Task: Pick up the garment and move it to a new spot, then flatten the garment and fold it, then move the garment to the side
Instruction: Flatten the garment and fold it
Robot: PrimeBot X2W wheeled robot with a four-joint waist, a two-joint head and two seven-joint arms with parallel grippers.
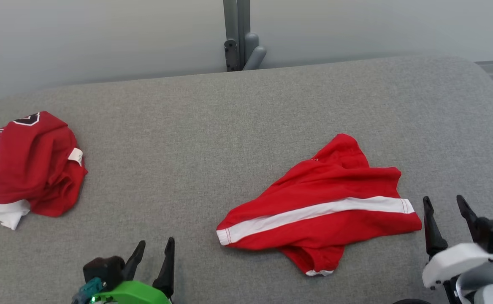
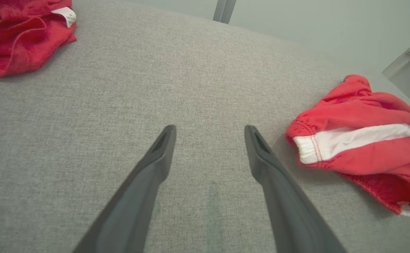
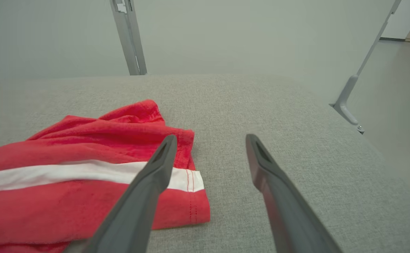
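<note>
The right pincer [image 1: 444, 198] is wide open and empty, and the red shorts [image 1: 322, 202] lie on the grey table [image 1: 229, 126] just to its left, their end right beside it. The left pincer [image 1: 156, 241] is open and empty too, but farther off, past the other end. The shorts stretch from side to side, so the right arm looks nearest to grab them.

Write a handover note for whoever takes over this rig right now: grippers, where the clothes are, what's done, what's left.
Left gripper: open, empty, above the bare grey table.
Right gripper: open, empty, just right of the red shorts.
The red shorts lie crumpled, centre-right on the table.
A red jersey is bunched at the table's left edge.
Done: nothing folded.
Left: pick up the shorts, reposition, flatten, fold, move aside.
</note>
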